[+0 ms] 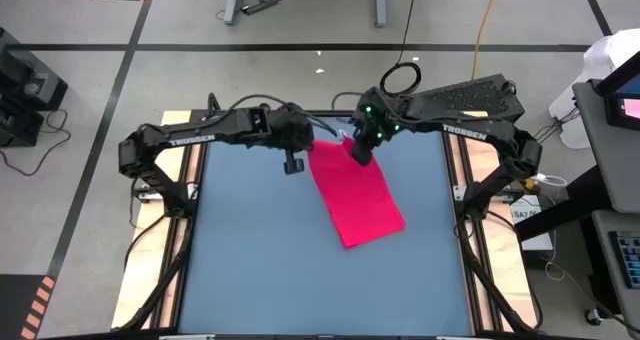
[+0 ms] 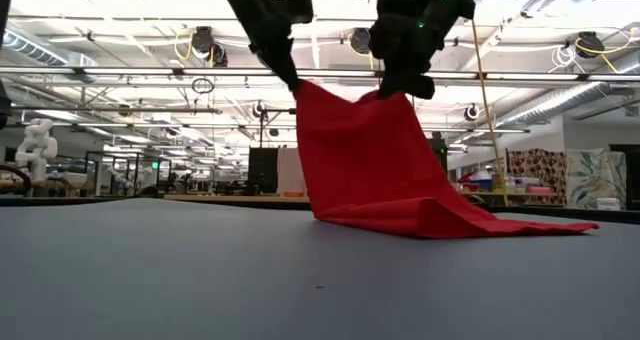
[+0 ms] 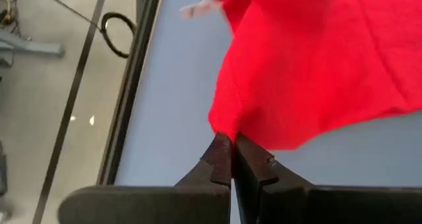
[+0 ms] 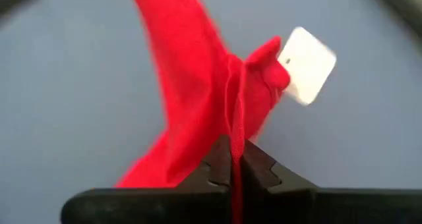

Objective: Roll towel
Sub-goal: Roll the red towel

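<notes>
Towel [image 2: 375, 170] hung limp, light, soft; left hand [image 2: 293, 83] and right hand [image 2: 404, 88] each pinched a top corner above the surface [image 2: 200, 270].

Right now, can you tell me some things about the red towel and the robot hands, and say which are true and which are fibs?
1. Both end effectors are pinching the towel. True: the left end effector and the right end effector are each shut on a corner.
2. The whole towel lies flat on the table. False: one end is lifted, the other end rests on the table.
3. The towel has a small white tag. True.
4. The towel is already rolled up. False: it hangs spread out, not rolled.
5. The table top is green. False: it is blue.
</notes>
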